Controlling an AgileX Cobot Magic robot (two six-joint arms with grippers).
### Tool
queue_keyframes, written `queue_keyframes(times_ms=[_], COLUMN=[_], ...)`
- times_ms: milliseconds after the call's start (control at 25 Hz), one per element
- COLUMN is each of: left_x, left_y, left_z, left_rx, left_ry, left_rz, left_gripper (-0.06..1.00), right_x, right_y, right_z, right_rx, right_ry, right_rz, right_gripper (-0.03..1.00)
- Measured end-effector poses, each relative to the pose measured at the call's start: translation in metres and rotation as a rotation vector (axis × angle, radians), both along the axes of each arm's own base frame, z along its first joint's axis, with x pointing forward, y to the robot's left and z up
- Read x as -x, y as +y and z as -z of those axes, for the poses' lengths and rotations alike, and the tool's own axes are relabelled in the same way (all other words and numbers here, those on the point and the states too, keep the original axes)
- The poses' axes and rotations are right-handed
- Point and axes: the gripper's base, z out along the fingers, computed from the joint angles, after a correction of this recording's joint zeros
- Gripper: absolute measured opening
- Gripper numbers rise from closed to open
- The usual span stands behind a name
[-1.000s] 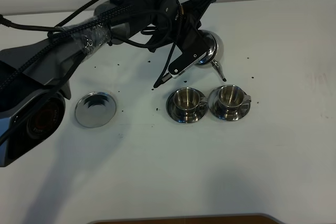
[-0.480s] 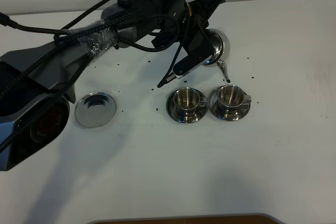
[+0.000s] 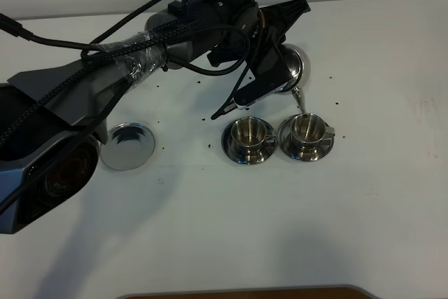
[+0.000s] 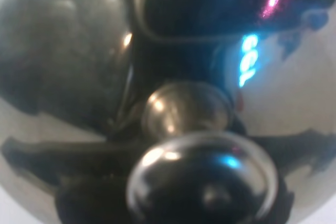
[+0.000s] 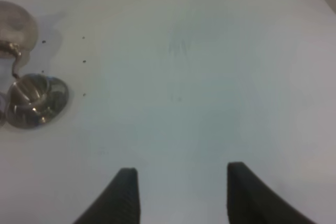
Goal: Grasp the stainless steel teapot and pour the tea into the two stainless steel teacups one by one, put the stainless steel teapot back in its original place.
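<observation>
The teapot (image 3: 292, 66) hangs above the worktop (image 3: 364, 208), tipped forward in the grasp of the left hand (image 3: 269, 75), which is clenched on it. Its rounded steel body is mirror-bright and partly hidden behind the black arm. Its thin curved spout (image 3: 301, 99) points down and ends just over the rim of the right-hand cup (image 3: 306, 129) in the high view. Whether liquid is leaving the spout cannot be told.

From the left wrist, the pot (image 4: 68, 66) fills the whole view, blurred and very close. The round knob (image 4: 202, 179) of the lid bulges in front, and the steel throws back dark shapes and a streak of blue-green light.

The right-hand cup is a small shiny steel cup with a little side handle, and it stands on a small saucer (image 3: 285, 148). The glare inside it hides whatever it holds. The left-hand cup (image 3: 248, 133) stands just beside it on a matching saucer, the two saucers nearly touching. Its inside is likewise only reflections.

A lone saucer (image 3: 127, 146), flat and round, lies well apart on the left of the high view, near the base of the arm. Dark specks (image 3: 212, 146) dot the white worktop around the cups.

The right hand (image 5: 181, 192) hovers released over bare worktop, its two dark fingers (image 5: 126, 195) spread apart. It is well away from the cup (image 5: 34, 98) and the pot (image 5: 16, 24) at the edge of its view.
</observation>
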Motion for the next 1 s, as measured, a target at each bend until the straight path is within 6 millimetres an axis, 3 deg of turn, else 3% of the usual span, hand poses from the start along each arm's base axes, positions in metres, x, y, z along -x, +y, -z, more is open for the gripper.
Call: queue_keyframes(times_ms=[1000], left_x=[0.003], left_y=[-0.013], left_z=[-0.005], left_rx=[-0.024], left_ry=[-0.103], left_rz=[0.074], left_gripper=[0.24], right_x=[0.000], right_y=[0.000], right_z=[0.000], right_rx=[0.000], right_ry=[0.000], right_rz=[0.000], right_gripper=[0.39])
